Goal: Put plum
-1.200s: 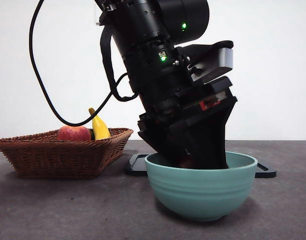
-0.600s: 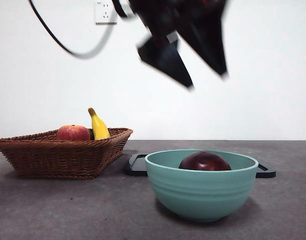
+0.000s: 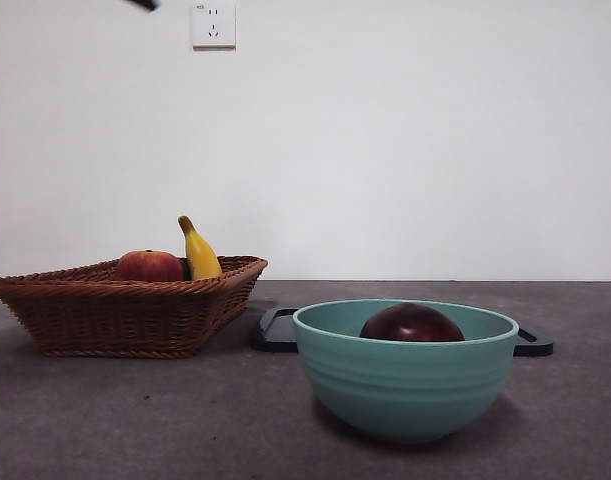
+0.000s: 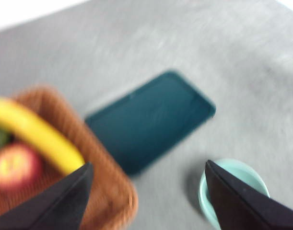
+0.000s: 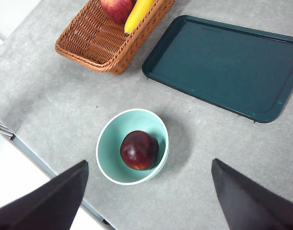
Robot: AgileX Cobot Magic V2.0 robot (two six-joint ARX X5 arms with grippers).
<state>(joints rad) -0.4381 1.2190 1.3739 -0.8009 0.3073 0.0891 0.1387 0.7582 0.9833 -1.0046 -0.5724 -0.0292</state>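
On the left there's a wicker basket (image 3: pixel 125 305) with a red apple (image 3: pixel 148 266) and a banana (image 3: pixel 199 251) in it, and a dark green tray (image 5: pixel 225 64) lies flat behind the bowl. The plum (image 3: pixel 411 323) sits alone in the teal bowl (image 3: pixel 405 375) toward the right, nothing touching it. Both the left gripper (image 4: pixel 146 196) and right gripper (image 5: pixel 148 199) hang high above the table, jaws spread wide and empty.

A bare test bench, like a lab: a plain grey table (image 3: pixel 135 420) against a blank white wall (image 3: pixel 435 130) with one socket (image 3: pixel 213 23). Only staged props sit there: a wicker basket (image 3: pixel 125 310) of fruit, a green bowl (image 3: pixel 405 375) and a dark tray (image 5: pixel 228 64).
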